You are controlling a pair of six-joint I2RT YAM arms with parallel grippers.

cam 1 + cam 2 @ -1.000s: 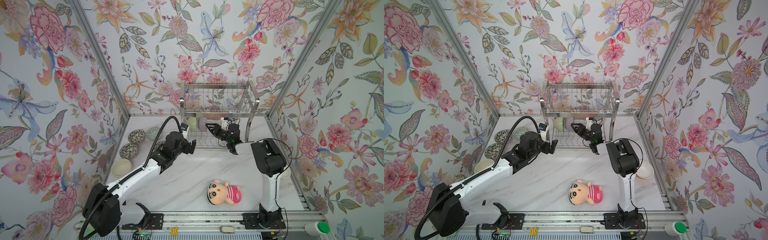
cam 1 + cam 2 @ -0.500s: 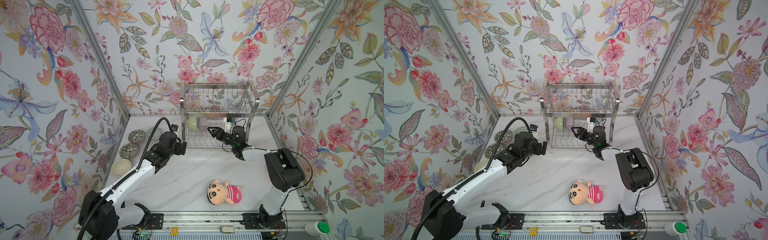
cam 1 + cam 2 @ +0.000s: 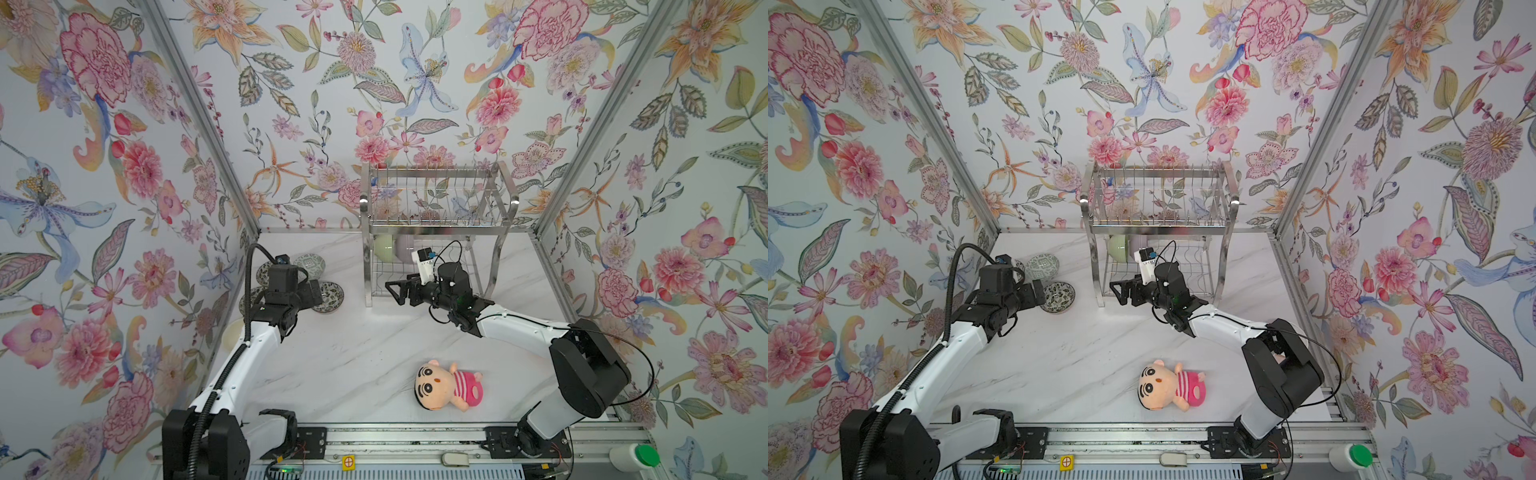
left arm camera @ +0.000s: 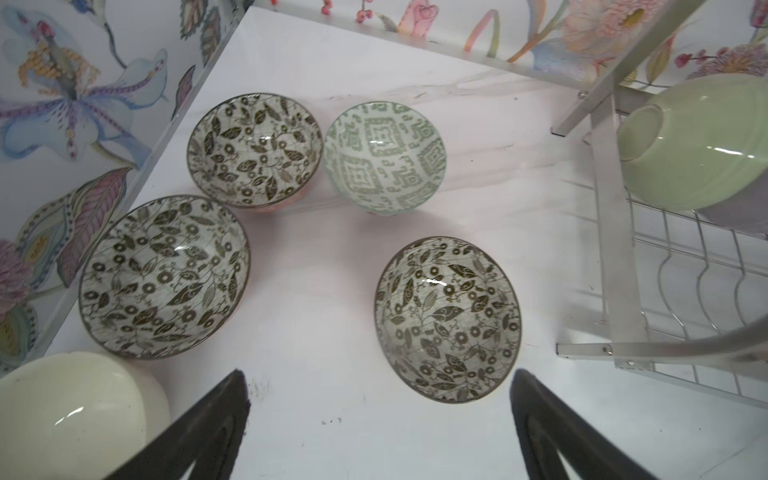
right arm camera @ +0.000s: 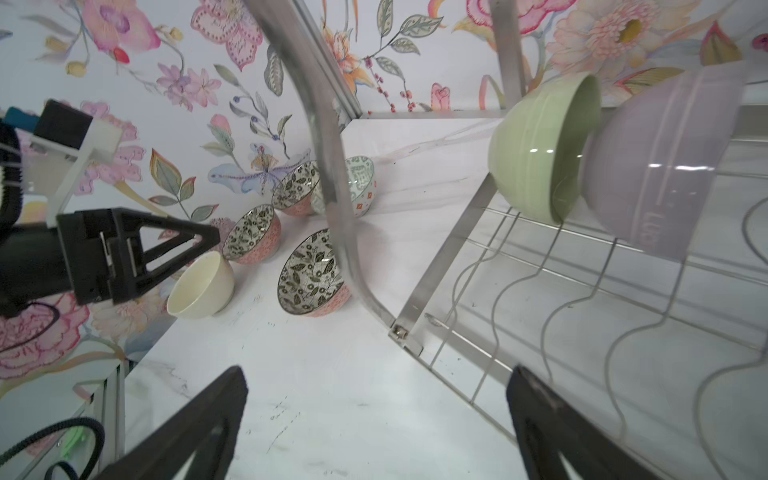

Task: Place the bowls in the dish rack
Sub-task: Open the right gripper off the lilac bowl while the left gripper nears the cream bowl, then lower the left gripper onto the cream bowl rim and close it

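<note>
The pale green bowl (image 5: 536, 153) and lavender bowl (image 5: 656, 166) lean on edge in the dish rack (image 3: 434, 228), propped by its lower wavy wires; the right gripper (image 5: 376, 372) gapes empty near them; the left gripper (image 4: 379, 376), also wide and empty, passes above a patterned bowl (image 4: 446, 320), toward the bowls at the far left.

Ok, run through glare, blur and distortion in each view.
Left wrist view: small white glints on the pale green bowl, patterned bowls sharp. Right wrist view: the dish rack leg near the lens is soft, glare streaks on the lavender bowl. Both top views: even light, corner posts splay outward.
</note>
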